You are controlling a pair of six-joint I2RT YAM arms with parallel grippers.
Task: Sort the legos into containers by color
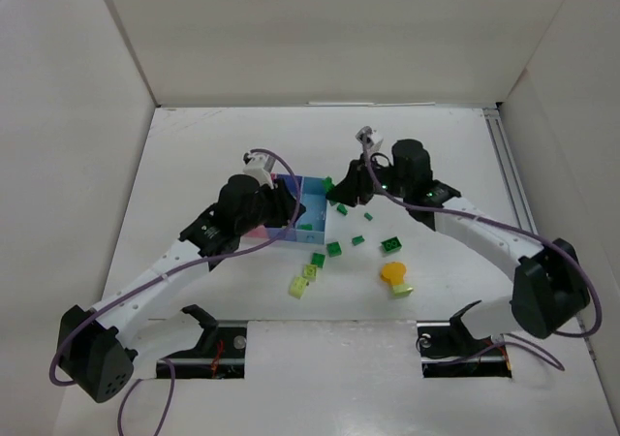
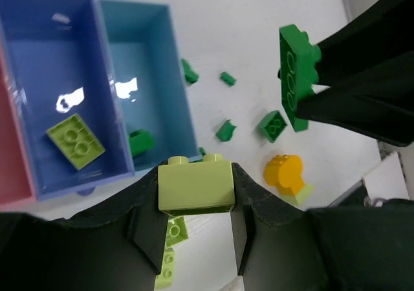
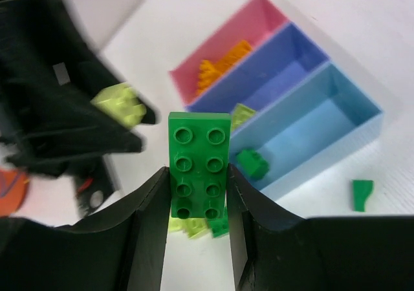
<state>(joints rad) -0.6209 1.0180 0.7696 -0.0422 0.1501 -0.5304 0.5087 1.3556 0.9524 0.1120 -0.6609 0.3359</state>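
Note:
My left gripper is shut on a lime brick, above the table just in front of the purple bin. That bin holds one lime brick. My right gripper is shut on a dark green two-by-four brick, held in the air beside the light blue bin, which holds one green brick. The pink bin holds orange bricks. In the top view both grippers, left and right, are close together at the bins.
Loose bricks lie in front of and right of the bins: dark green ones, lime ones, and an orange-yellow disc on a lime piece. White walls enclose the table on three sides.

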